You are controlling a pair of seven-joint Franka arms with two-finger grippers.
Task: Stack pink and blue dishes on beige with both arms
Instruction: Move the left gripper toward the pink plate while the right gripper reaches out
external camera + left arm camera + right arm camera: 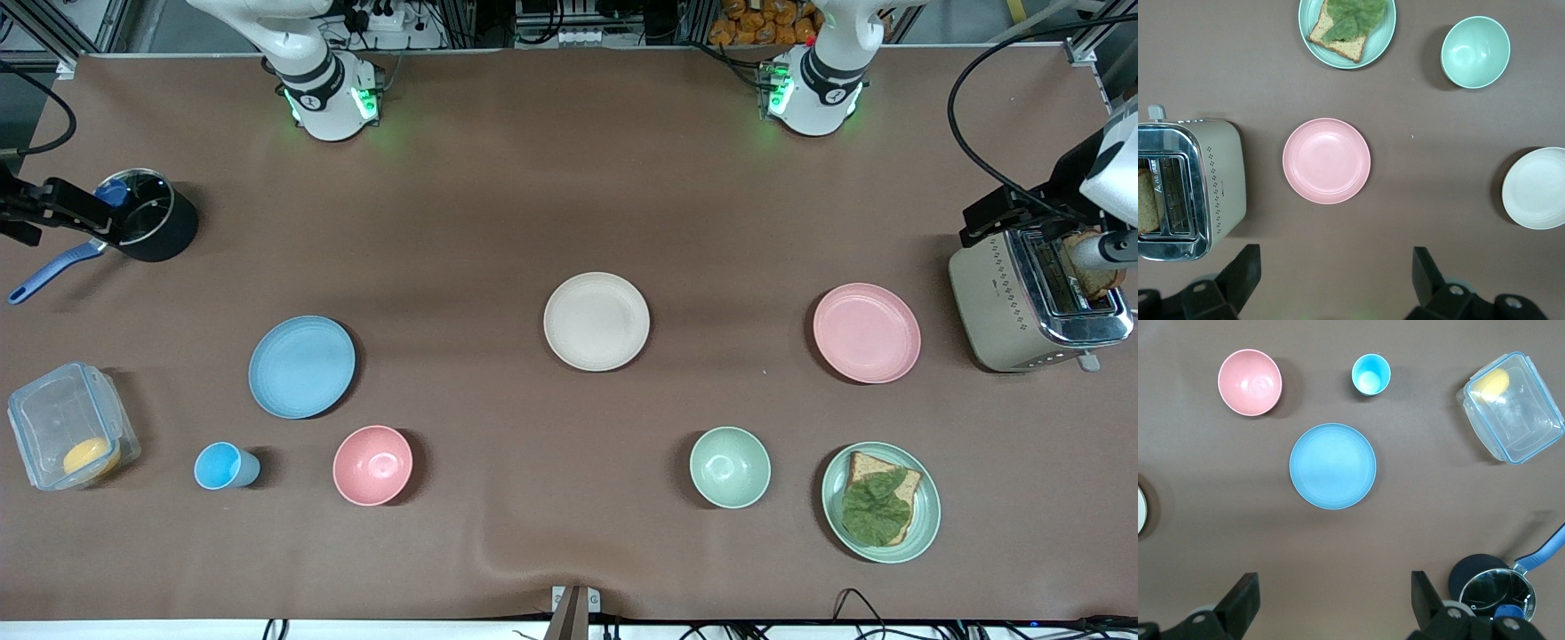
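The pale pink plate (866,332) (1327,161) lies flat toward the left arm's end of the table, beside the toaster. Toward the right arm's end lies the light blue plate (301,366) (1332,466). Between them, mid-table, sits the cream-beige plate (596,321) (1536,188), with nothing on it. My left gripper (1336,267) hangs high and open over bare cloth on the robots' side of the pink plate. My right gripper (1335,590) is also open and high, over bare cloth on the robots' side of the blue plate. Neither holds anything.
Nearer the front camera stand a blue cup (225,466), a deep pink bowl (372,465), a pale green bowl (730,467) and a green plate (925,529) with toast and lettuce. A toaster (1005,302), a black pot (156,227) and a clear box (67,427) sit at the table's ends.
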